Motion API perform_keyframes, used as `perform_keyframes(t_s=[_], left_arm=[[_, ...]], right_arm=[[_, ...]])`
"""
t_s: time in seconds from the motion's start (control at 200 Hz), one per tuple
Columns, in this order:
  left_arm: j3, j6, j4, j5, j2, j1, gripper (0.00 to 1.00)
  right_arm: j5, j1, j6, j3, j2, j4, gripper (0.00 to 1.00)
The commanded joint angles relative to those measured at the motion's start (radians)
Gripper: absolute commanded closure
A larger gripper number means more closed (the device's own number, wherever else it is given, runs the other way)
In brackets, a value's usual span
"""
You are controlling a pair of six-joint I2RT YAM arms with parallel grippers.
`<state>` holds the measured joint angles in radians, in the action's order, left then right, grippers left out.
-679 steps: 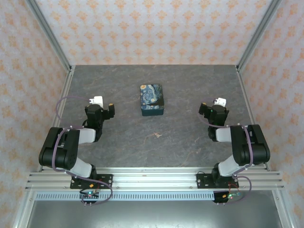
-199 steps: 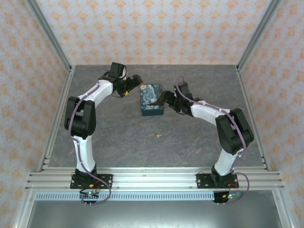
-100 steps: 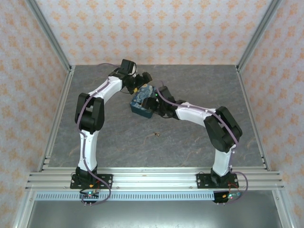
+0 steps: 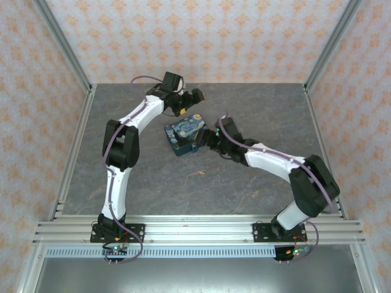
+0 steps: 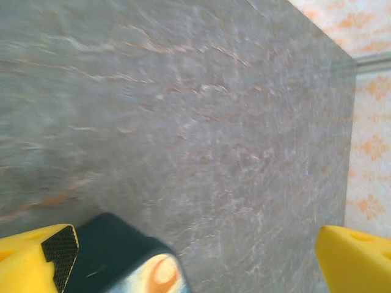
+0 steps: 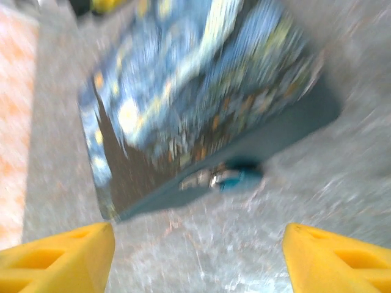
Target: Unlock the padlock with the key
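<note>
Key, a tiny pale speck, lies by itself on the grey worktop. It is on the side of the starry blue box that faces the arm bases, well apart from it, and is too small to show which way its long axis runs.

Beyond it, the right gripper reaches in low at the box's right side. The key therefore sits behind that gripper, back toward the bases and a little to its left. Seen from the right wrist, the right gripper stands partly open and holds nothing. Its yellow fingertips frame bare worktop, and the box tilts across the view just ahead. A small teal-and-metal fitting at the box's lower edge may be the padlock, though blur leaves that unsure.

Farther back, the left gripper hovers at the box's far edge. The left wrist view shows the left gripper spread wide and empty, one yellow fingertip beside a corner of the box.

Of the two, the right gripper looks nearer to the key, with no box in between. A pickup would likely fall to that arm, and would call for drawing back toward the bases rather than pressing on at the box.
</note>
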<state>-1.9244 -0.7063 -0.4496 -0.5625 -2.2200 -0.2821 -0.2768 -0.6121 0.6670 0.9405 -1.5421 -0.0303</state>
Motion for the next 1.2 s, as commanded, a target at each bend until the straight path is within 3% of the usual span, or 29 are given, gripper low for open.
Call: perform_keyframes(t_s=[0.0, 0.255, 0.47, 0.731, 1.196], left_arm=[[0.112, 0.022, -0.043, 0.076, 0.198, 0.074, 0.00], [0.548, 0.052, -0.090, 0.146, 0.563, 0.127, 0.00], [0.762, -0.023, 0.043, 0.080, 0.628, 0.122, 0.00], [0.710, -0.036, 0.100, 0.072, 0.519, 0.054, 0.00], [0.412, -0.046, 0.079, 0.081, 0.252, -0.060, 0.00]], right_arm=[[0.004, 0.082, -0.058, 0.041, 0.009, 0.050, 0.26], [-0.124, 0.175, -0.144, 0.325, -0.236, 0.162, 0.26], [-0.183, 0.176, -0.150, 0.497, -0.399, 0.232, 0.27], [-0.229, 0.174, -0.098, 0.437, -0.396, 0.167, 0.27], [-0.252, 0.176, -0.006, 0.180, -0.251, -0.010, 0.28]])
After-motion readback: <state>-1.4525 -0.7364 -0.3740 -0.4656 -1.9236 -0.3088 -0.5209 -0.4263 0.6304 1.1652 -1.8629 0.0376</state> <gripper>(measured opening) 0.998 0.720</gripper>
